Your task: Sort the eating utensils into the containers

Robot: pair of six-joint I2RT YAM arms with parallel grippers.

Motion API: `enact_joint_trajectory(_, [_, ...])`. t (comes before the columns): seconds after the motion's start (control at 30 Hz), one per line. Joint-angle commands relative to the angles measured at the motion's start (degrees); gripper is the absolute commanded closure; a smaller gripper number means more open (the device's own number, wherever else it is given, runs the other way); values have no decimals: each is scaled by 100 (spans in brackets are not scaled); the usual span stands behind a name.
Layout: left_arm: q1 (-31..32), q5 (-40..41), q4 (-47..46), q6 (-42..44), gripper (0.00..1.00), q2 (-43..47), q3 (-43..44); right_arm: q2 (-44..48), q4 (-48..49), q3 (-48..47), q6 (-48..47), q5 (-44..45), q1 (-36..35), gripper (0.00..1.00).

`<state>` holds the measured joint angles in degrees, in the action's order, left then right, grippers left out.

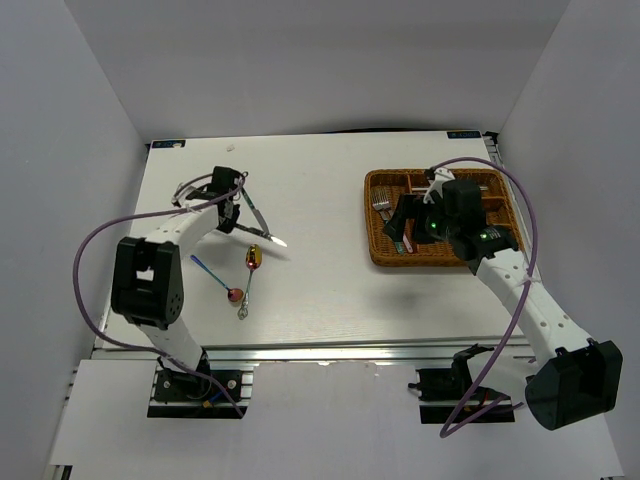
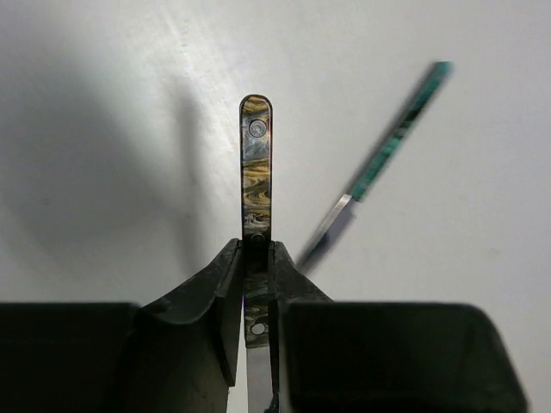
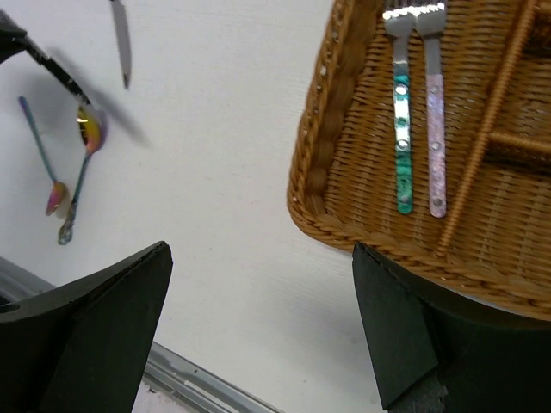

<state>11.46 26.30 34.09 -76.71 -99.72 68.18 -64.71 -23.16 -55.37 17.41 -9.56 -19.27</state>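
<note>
The left gripper [image 2: 256, 248] is clamped on a swirl-handled knife [image 2: 256, 163] around the middle of its handle, over the far-left part of the table [image 1: 330, 300], near a green-handled knife [image 2: 398, 133]. The wicker tray [image 1: 385, 256] lies well to the right, toward the far-right corner, holding two forks [image 3: 402, 129]. The right gripper [image 3: 258, 292] hovers at its edge, jaws wide apart and empty. The left arm probably faces a long carry rightward.

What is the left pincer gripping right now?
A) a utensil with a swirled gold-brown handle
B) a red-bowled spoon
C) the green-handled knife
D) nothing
A: in the left wrist view the left pincer is shut on the swirled gold-brown handle, while the green-handled knife sits off to the side, outside the jaws.
</note>
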Motion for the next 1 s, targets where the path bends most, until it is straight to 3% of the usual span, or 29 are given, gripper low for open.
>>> enact_joint_trajectory(0.0, [49, -133, -506, 252, 100, 655, 20, -6, 583, -35, -27, -737, -24, 11])
enact_joint_trajectory(0.17, [268, -924, -1386, 1086, 100, 919, -51, -182, 1418, 27, 96, -2152, -24, 11])
enact_joint_trajectory(0.23, [593, -1389, -1668, 1524, 100, 893, 116, -244, 1533, -26, 271, -2243, -33, 11])
enact_joint_trajectory(0.4, [1830, -1961, -2676, 2186, 100, 928, 275, -297, 1840, 0, 745, -2067, -42, 11])
enact_joint_trajectory(0.6, [2657, -2472, -3934, 2265, 100, 1025, -7, -271, 2104, 307, 1265, -1619, -156, 12])
enact_joint_trajectory(0.97, [3178, -2911, -4137, 2380, 100, 841, 292, -270, 2166, 405, 1098, -1399, -323, 19])
